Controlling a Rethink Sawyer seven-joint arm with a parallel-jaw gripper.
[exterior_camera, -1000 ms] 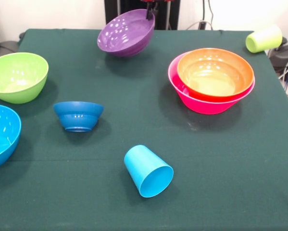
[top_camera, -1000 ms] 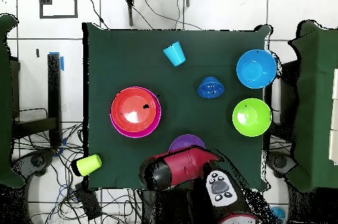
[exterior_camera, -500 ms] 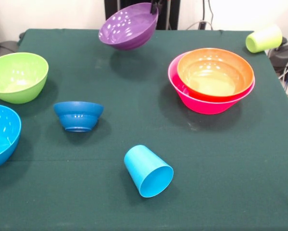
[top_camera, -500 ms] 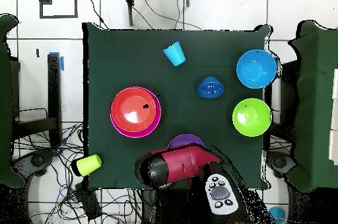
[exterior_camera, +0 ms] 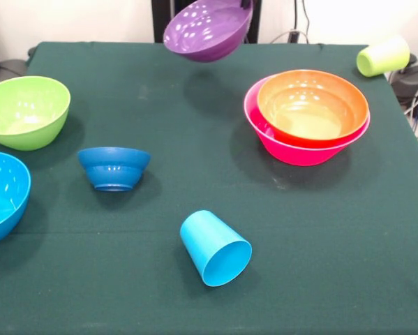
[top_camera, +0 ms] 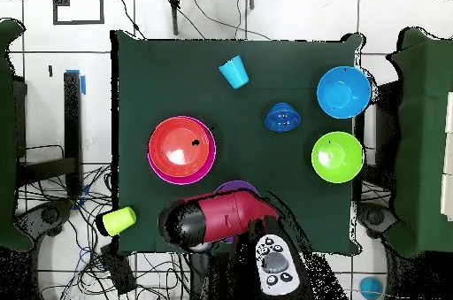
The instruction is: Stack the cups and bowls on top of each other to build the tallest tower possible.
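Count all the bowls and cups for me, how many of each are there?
Bowls: 6, namely purple bowl, orange bowl, pink bowl, green bowl, big blue bowl, small dark blue bowl.
Cups: 2, namely blue cup, yellow-green cup.
Total: 8.

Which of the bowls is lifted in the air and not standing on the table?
The purple bowl. It hangs tilted above the table's far edge, casting a shadow on the cloth, while the lime green, sky blue, dark blue, orange and pink bowls all rest below.
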